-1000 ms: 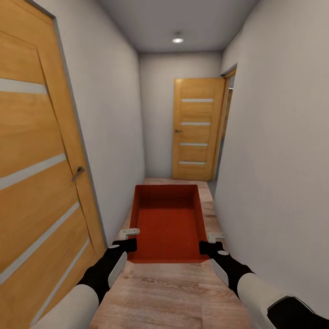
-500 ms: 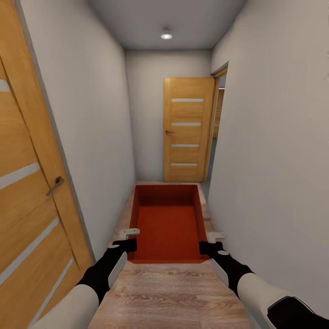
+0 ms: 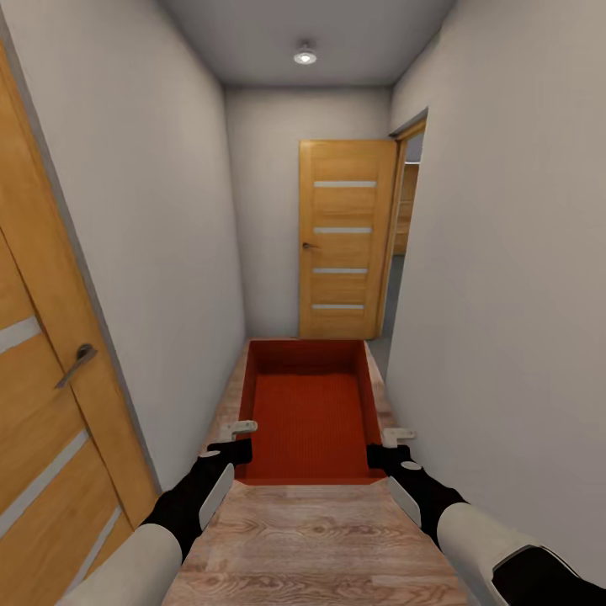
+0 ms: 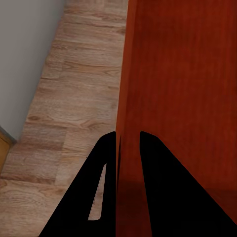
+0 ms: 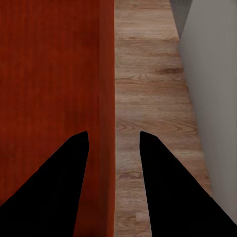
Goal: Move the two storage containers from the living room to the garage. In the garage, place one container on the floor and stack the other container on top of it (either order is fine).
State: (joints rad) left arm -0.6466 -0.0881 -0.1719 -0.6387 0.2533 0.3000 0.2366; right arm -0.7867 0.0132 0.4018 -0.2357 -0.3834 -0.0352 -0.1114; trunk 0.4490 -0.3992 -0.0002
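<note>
One storage container (image 3: 311,412), a red-orange open bin, hangs just above the wood plank floor of a narrow hallway, straight ahead between my arms. My left gripper (image 3: 238,439) is shut on its left wall; the left wrist view shows the fingers (image 4: 106,168) pinching that wall (image 4: 177,98). My right gripper (image 3: 389,444) straddles the right wall. In the right wrist view its fingers (image 5: 163,177) stand apart from the container (image 5: 49,74), with floor showing beside the rim. The bin holds nothing. The second container, the living room and the garage are out of view.
A closed wooden door (image 3: 42,404) with a lever handle (image 3: 77,360) lines the near left. Grey walls (image 3: 505,295) hem the passage on both sides. At the far end an open wooden door (image 3: 345,252) stands beside a doorway (image 3: 408,227) on the right.
The camera has moved forward along the hallway, so the left door has slid back toward the edge of the picture. The container and both grippers keep their places in the view.
</note>
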